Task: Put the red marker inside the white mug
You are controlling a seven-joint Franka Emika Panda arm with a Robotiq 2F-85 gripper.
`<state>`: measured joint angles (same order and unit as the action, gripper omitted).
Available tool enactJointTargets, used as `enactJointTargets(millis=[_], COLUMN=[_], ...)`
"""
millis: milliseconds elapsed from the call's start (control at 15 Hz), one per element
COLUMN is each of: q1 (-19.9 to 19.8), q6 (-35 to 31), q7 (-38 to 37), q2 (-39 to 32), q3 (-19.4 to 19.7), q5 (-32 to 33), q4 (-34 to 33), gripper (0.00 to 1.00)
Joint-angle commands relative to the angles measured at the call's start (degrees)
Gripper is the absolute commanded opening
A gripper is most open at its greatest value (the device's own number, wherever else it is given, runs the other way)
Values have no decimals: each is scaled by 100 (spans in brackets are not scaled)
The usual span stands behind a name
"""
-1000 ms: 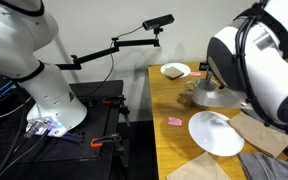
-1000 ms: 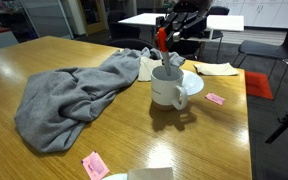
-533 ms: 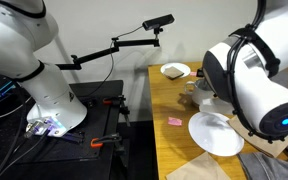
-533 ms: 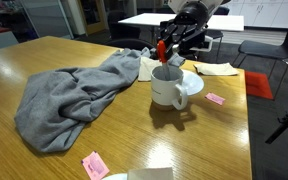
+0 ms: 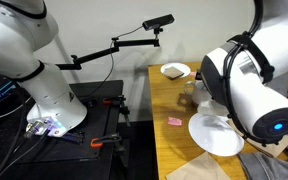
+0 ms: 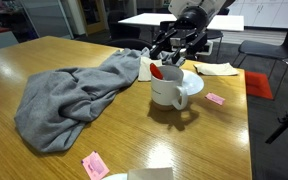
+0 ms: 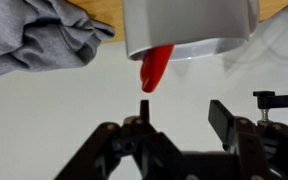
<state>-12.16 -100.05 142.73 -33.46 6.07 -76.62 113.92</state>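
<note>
The white mug [image 6: 169,90] stands on the wooden table, its handle toward the front. The red marker [image 6: 157,71] leans inside it, one end poking over the rim. My gripper [image 6: 174,47] hangs just above the mug, open and apart from the marker. In the wrist view the mug [image 7: 189,25] fills the top edge. The marker [image 7: 156,68] sticks out of its mouth, and my gripper [image 7: 182,108] has spread fingers with nothing between them. In an exterior view the arm [image 5: 249,85] hides most of the mug.
A crumpled grey cloth [image 6: 69,100] lies beside the mug. A flat white plate [image 5: 216,133] and a small dish with brown contents [image 5: 175,71] sit on the table. Pink squares [image 6: 216,99] [image 6: 94,165] lie near the mug and the front edge.
The gripper held the marker upright over the mug. It has now opened, and the marker has dropped into the mug and tipped against the rim.
</note>
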Motion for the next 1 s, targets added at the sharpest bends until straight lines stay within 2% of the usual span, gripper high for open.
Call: enactJointTargets(millis=[0,67,400,933], q1=[69,83,230,568], q6=[-99,-101,-110,-154], q7=[136,135,38,-297], q2=[212,272,894,2292], q3=[37,38,49,-4], q5=[-164,-156,21,192], q4=[169,201,460,938], gripper=[96,100,100,100])
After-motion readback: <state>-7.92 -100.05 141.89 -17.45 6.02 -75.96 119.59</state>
